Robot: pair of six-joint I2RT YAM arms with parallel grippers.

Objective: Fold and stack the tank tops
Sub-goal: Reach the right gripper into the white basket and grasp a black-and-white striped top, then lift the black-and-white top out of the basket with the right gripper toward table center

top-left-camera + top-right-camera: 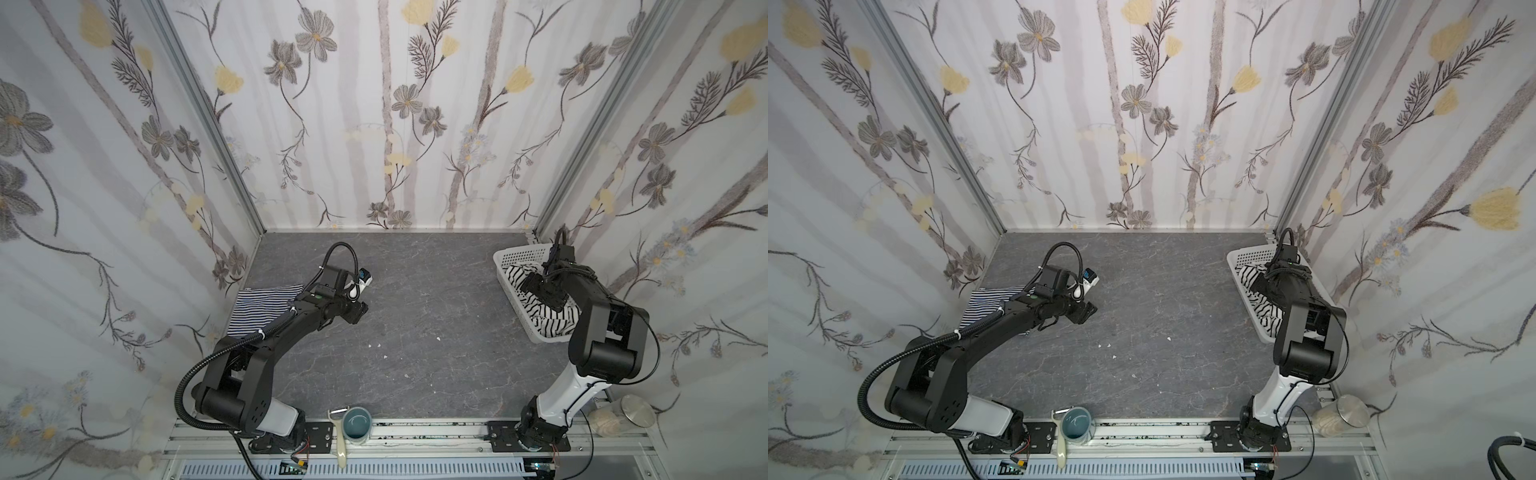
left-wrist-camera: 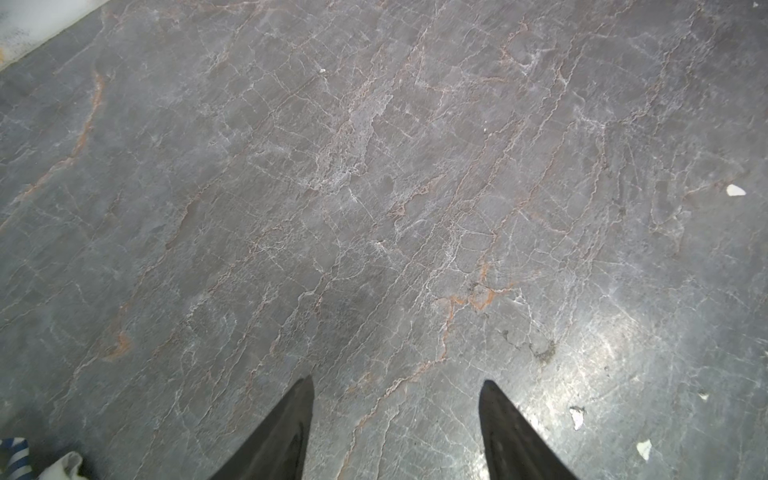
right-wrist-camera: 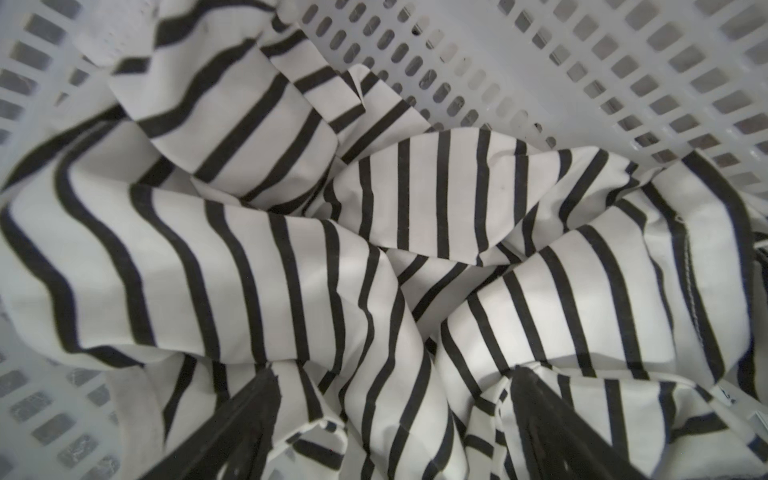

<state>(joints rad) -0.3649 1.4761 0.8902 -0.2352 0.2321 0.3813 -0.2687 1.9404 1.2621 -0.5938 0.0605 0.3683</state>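
The tank top with fine navy-and-white stripes (image 1: 262, 309) (image 1: 988, 305) lies folded flat at the table's left side, partly hidden under my left arm; a corner of it (image 2: 16, 457) shows in the left wrist view. My left gripper (image 1: 360, 312) (image 2: 397, 380) hovers open over bare table to its right, holding nothing. The white tank top with wide black stripes (image 1: 521, 276) (image 3: 291, 270) lies crumpled in the white basket (image 1: 505, 259) (image 3: 582, 62). My right gripper (image 1: 552, 301) (image 3: 392, 374) is down in the basket, its jaws apart on either side of a fold of this top.
The basket stands at the back right, close to the wall. A blue-grey cup (image 1: 358, 424) and a cream peeler (image 1: 340, 440) sit at the front edge. A glass jar (image 1: 623, 415) lies beside the right arm's base. Small white scraps (image 1: 376, 345) dot the dark marbled table (image 1: 436, 291).
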